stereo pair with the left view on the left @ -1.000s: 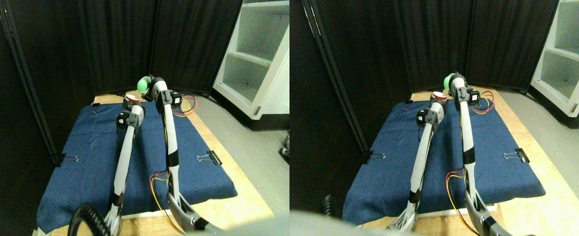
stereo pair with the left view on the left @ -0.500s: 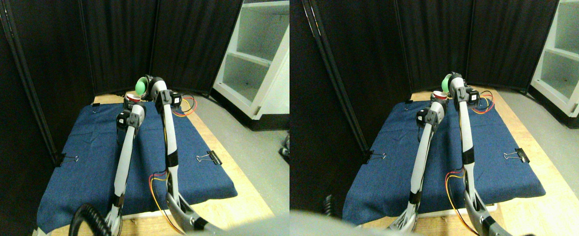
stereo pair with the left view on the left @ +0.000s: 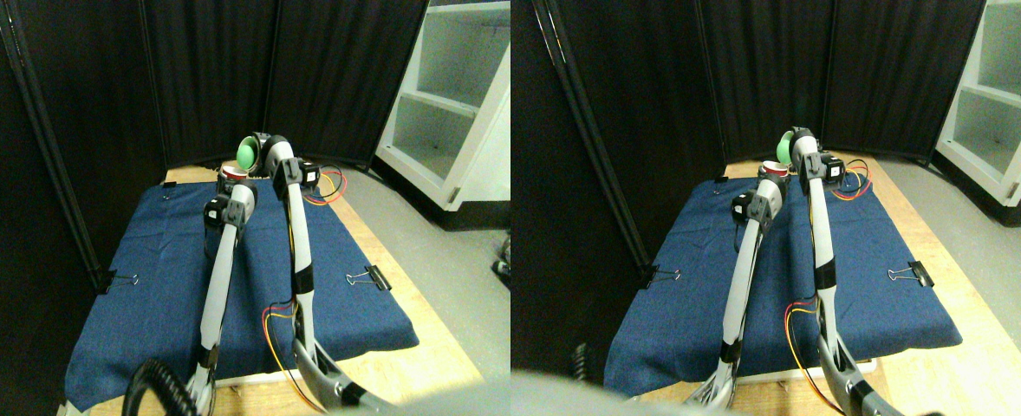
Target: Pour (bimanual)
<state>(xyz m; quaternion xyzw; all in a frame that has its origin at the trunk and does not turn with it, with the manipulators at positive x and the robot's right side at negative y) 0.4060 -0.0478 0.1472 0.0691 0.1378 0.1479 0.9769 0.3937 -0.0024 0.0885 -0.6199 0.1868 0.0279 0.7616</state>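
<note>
Two pale manipulators rise from the bottom edge over a blue cloth (stereo pair with the left view on the left: 155, 277) clipped to a wooden surface (stereo pair with the left view on the left: 406, 368). At about nine o'clock on the cloth's edge sits a black binder clip (stereo pair with the left view on the left: 107, 281). The left tool (stereo pair with the left view on the left: 226, 184) reaches toward twelve o'clock and meets a red cup (stereo pair with the left view on the left: 233, 173) with a white rim near the cloth's far end; whether its jaws clamp the cup is too small to tell. Just right of it and higher, at one o'clock from the red cup, the right tool (stereo pair with the left view on the left: 261, 146) carries a green cup (stereo pair with the left view on the left: 247, 153) tilted toward the red one, held aloft just above its rim. Another binder clip (stereo pair with the left view on the left: 375, 277) sits at three o'clock, and a white shelf unit (stereo pair with the left view on the left: 450, 104) stands at two o'clock.
</note>
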